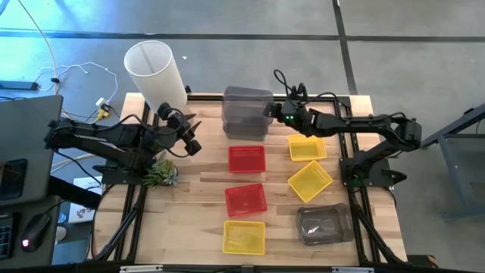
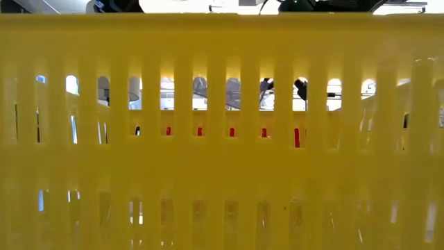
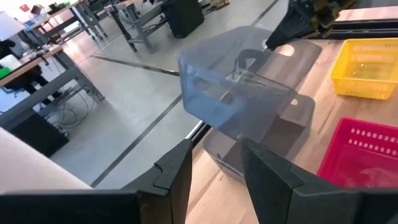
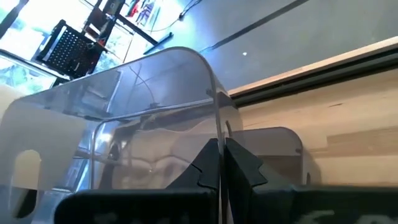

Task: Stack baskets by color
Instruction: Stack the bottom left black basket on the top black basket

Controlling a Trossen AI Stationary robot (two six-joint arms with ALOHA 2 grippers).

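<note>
My right gripper [image 1: 270, 113] is shut on a translucent grey basket [image 1: 246, 101] that is held tilted over a second grey basket [image 1: 245, 127] at the table's far middle. Whether the two baskets touch I cannot tell. A third grey basket [image 1: 324, 224] rests on its base near the right front. Two red baskets [image 1: 247, 158] [image 1: 245, 199] sit in the middle. Three yellow baskets [image 1: 307, 147] [image 1: 310, 180] [image 1: 244, 236] lie apart on the table. My left gripper [image 1: 194, 135] hovers open at the left, and holds nothing. My right gripper pinches the thin side wall [image 4: 217, 118] of the upper grey basket between its two fingers, at the end toward the table's right. The fingers come from the right, slanting slightly down. The basket sits tilted, its open side turned partly sideways, above the lower grey basket [image 3: 267, 146].
A tall white cylinder [image 1: 155, 70] stands at the far left corner, with a small green plant [image 1: 161, 173] below the left arm. The nearest yellow basket [image 2: 222, 139] fills the low view. Bare wood lies at the table's left front.
</note>
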